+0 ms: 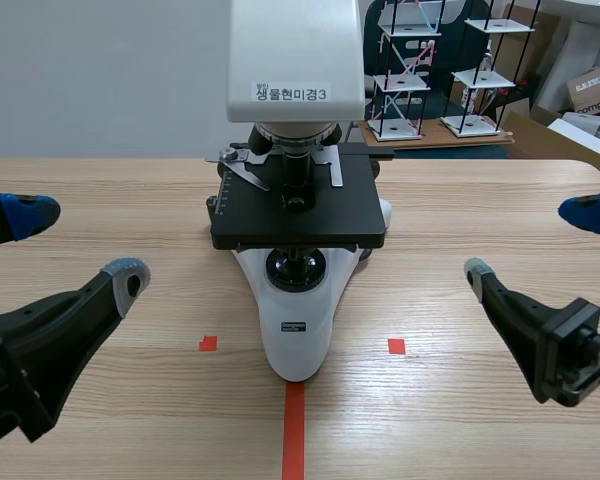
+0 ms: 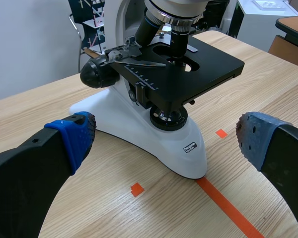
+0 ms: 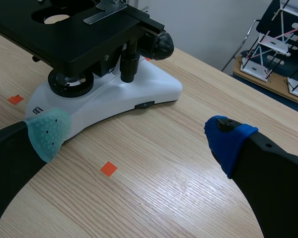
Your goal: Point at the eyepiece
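A white microscope (image 1: pixel 298 330) with a black stage (image 1: pixel 325 215) stands at the table's middle, its base on the orange tape line. Its white head (image 1: pixel 295 50) runs off the top of the scene view, and no eyepiece shows in any view. My left gripper (image 1: pixel 78 245) hovers open, low at the left, apart from the microscope. My right gripper (image 1: pixel 532 242) hovers open at the right, also apart. In the left wrist view the microscope base (image 2: pixel 188 148) lies ahead of the open gripper (image 2: pixel 166 136). In the right wrist view the base (image 3: pixel 154 87) lies ahead of the open gripper (image 3: pixel 137 135).
Behind the table stand white-shelved model racks (image 1: pixel 410 70) on a wooden board, with cardboard boxes (image 1: pixel 595 90) at the far right. Bare wood table (image 1: pixel 460 200) stretches on both sides of the microscope. A black focus knob (image 2: pixel 95 73) sticks out from its side.
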Controlling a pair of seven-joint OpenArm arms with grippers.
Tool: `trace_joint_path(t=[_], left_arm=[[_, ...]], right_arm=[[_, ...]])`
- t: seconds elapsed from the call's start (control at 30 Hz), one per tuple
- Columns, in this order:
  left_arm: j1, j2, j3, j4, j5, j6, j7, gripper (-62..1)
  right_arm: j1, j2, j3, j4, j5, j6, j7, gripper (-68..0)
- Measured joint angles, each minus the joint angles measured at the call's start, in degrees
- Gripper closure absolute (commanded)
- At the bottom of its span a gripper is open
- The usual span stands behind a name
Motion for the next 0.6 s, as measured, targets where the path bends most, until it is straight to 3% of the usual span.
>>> trace_joint_path(t=[0.53,0.6], left_arm=[[0.0,0.0,0.0,0.0,0.0,0.0,0.0,-59.6],[0.0,0.0,0.0,0.0,0.0,0.0,0.04,-59.6]], right_arm=[[0.0,0.0,0.0,0.0,0.0,0.0,0.02,-59.0],[0.0,0.0,0.0,0.0,0.0,0.0,0.04,-55.2]])
